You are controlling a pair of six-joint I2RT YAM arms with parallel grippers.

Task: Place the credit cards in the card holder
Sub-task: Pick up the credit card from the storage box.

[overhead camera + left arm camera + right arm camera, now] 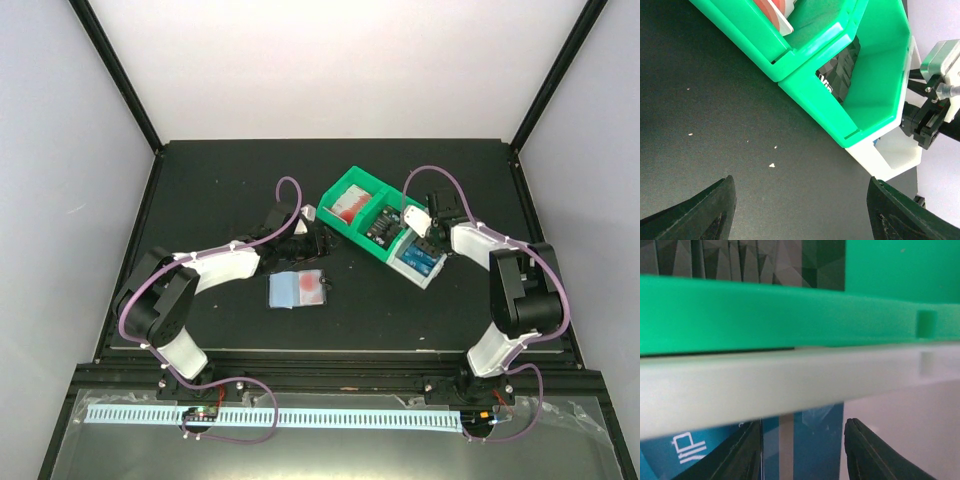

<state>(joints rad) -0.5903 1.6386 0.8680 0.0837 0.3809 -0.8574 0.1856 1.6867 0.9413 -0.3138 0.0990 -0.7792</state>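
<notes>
**A:** Credit cards (385, 228) first: where do they lie?

**B:** Most in bins, right of centre on the desk (220, 180). Red-and-white cards (347, 205) stand in the far-left one of two joined green bins (810, 100). Black cards (840, 70) are in the next. Blue cards (420, 262) are in the white bin (895, 155) touching it on the near right.

**A:** And the surface, the room?

**B:** The desk is matt black, with a few pale crumbs (772, 165) on it. Plain white walls (330, 60) close it in on three sides, with black posts (120, 70) in the corners.

**A:** Materials?

**B:** The bins are glossy moulded plastic with thick rims. The cards are thin and flat. To the near left of the bins lies a flat pale-blue card holder, open, with a red-and-white card in it.

**A:** Anything to read?

**B:** White letters starting with "V" on a black card, the rest hidden. A small white line drawing on a blue card.

**A:** Fingers?

**B:** The left fingers (710, 215) are spread, with bare desk between them, just left of the green bins. The right fingers (875, 455) stand apart over a blue card behind the white bin's rim; whether they pinch it I cannot tell.
</notes>
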